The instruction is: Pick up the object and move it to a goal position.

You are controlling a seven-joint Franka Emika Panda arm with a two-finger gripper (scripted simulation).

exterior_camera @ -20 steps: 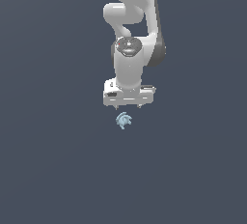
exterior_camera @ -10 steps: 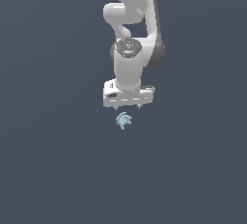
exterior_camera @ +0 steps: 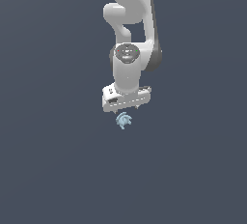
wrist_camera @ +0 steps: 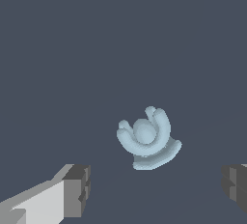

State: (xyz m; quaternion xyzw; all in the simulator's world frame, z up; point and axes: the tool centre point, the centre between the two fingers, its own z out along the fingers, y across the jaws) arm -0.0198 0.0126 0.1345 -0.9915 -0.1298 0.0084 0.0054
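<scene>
The gripper (exterior_camera: 126, 106) hangs with its fingers (wrist_camera: 77, 189) spread wide, holding nothing. The object (exterior_camera: 124, 120) lies on the floor just beneath, slightly forward of the gap, not yet between them.

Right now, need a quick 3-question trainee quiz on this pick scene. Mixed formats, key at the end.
1. True or false: the gripper is closed on the pale blue swirl-shaped object.
2. Multiple choice: in the wrist view, the object sits (A) clamped between the fingertips, (B) on the dark surface, clear of both fingertips, (C) on top of one finger.
3. Fill in: in the exterior view, the object lies just ____ the gripper in the picture.

Key: 1 false, the fingers stand wide apart and touch nothing; 2 B; 3 below.
</scene>
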